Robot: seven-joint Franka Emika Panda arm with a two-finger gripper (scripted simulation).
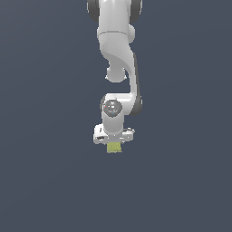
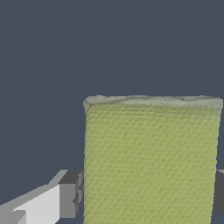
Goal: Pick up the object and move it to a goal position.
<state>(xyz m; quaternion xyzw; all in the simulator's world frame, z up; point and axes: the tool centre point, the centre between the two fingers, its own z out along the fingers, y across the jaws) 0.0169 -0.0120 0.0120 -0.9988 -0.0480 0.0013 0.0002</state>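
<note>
The object, a small yellow-green mottled block (image 1: 113, 147), shows just under the white gripper (image 1: 113, 144) in the middle of the exterior view. In the wrist view the block (image 2: 151, 162) fills the space between the two fingers (image 2: 70, 199), and both grey pads press against its sides. The gripper is shut on the block. Only the lower part of the block shows below the hand in the exterior view; the fingertips are hidden there. I cannot tell from the frames whether the block rests on the surface or hangs above it.
The white arm (image 1: 118, 54) reaches down from the top of the exterior view. Around it is only plain dark blue-grey ground (image 1: 45, 181). No goal marker shows in either view.
</note>
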